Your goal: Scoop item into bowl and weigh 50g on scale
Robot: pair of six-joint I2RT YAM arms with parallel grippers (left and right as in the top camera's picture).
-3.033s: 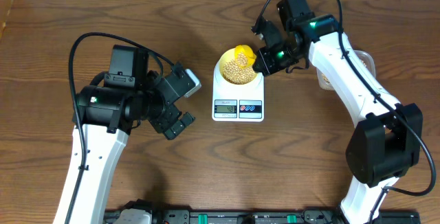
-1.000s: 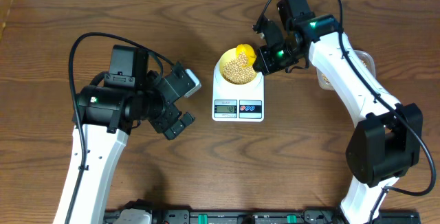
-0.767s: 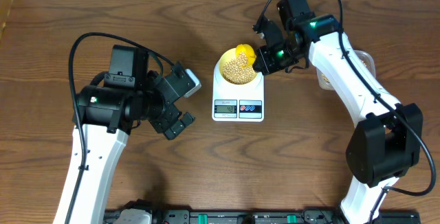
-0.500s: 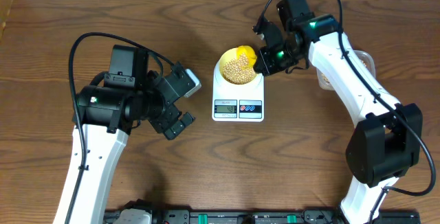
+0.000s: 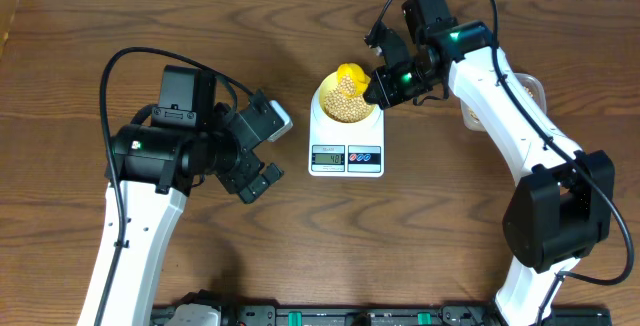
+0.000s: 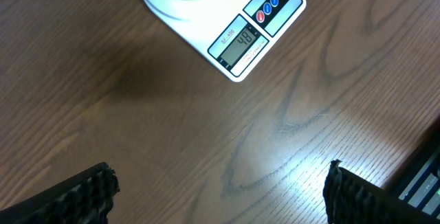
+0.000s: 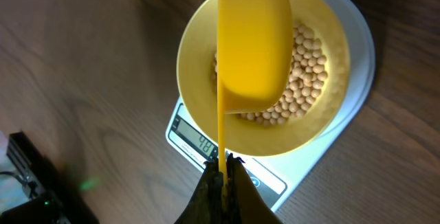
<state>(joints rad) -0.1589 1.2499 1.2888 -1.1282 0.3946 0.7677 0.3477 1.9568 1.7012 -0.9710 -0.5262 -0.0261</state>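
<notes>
Compared with the overhead view half a second before, the right gripper (image 5: 385,84) had edged slightly left and the yellow scoop (image 5: 348,75) had come further in over the bowl (image 5: 323,103), covering more of its far side. The left arm had not shifted.

The right gripper's fingers (image 7: 218,186) were pressed together on the end of the scoop's thin handle, which the right wrist camera saw edge-on. The scoop's cup was turned on its side above the bowl, with a smooth yellow surface facing that camera. Whether the cup touched the bowl or the beans could not be told.

The beans (image 5: 349,108) lay heaped in the pale yellow bowl, filling its lower half in the overhead view and showing to the right of and below the cup in the right wrist view. The bowl stood on the platform of the white scale (image 5: 346,138), near the middle of the wooden table (image 5: 300,26). The scale's display (image 6: 242,44) read 48, with three buttons beside it.

The left gripper (image 5: 258,156) hung over bare table to the left of the scale. Its fingers (image 6: 69,200) were spread wide and held nothing.

A clear tub (image 5: 536,88) showed partly behind the right arm, well to the right of the scale.
</notes>
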